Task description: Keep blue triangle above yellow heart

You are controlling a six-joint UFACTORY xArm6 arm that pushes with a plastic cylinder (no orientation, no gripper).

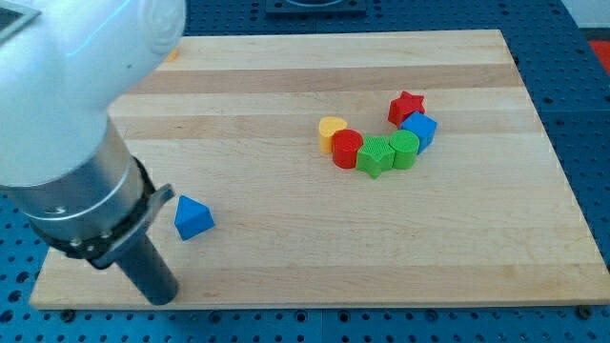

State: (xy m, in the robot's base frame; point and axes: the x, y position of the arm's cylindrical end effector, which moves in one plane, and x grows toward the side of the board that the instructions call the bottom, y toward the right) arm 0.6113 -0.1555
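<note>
my tip (162,295) rests on the wooden board (286,267) near its bottom-left corner, touching no block. the blue triangle (193,217) lies just up and to the view's right of it, apart. well off toward the view's right, the yellow heart (331,131) begins a touching arc: red cylinder (347,149), green star (376,155), green block (404,149) (shape unclear), blue cube (419,129), red star (407,107).
</note>
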